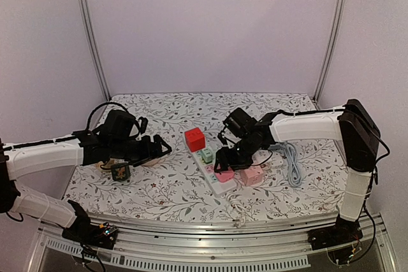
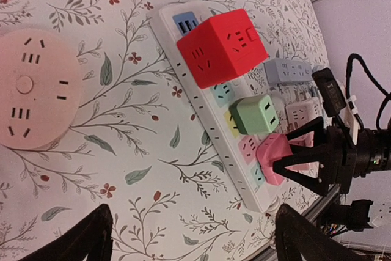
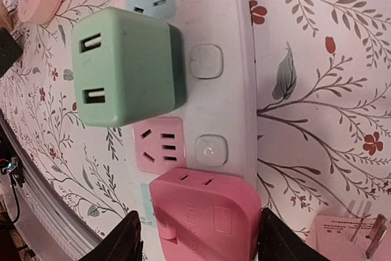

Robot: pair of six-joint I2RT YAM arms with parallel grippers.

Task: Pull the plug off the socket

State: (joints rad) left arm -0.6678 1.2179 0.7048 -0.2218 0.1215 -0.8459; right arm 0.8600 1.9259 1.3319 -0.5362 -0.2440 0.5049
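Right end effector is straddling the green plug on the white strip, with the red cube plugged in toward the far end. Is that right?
Not quite: the right end effector straddles the pink plug, not the green plug, which sits free further along the white strip. The right wrist view shows this. The red cube is toward the far end, as you said.

Right pincer [image 1: 224, 164] angles down, fingers pressed on the pink plug [image 3: 204, 215] between them; left pincer [image 1: 159, 146] hangs spread wide.
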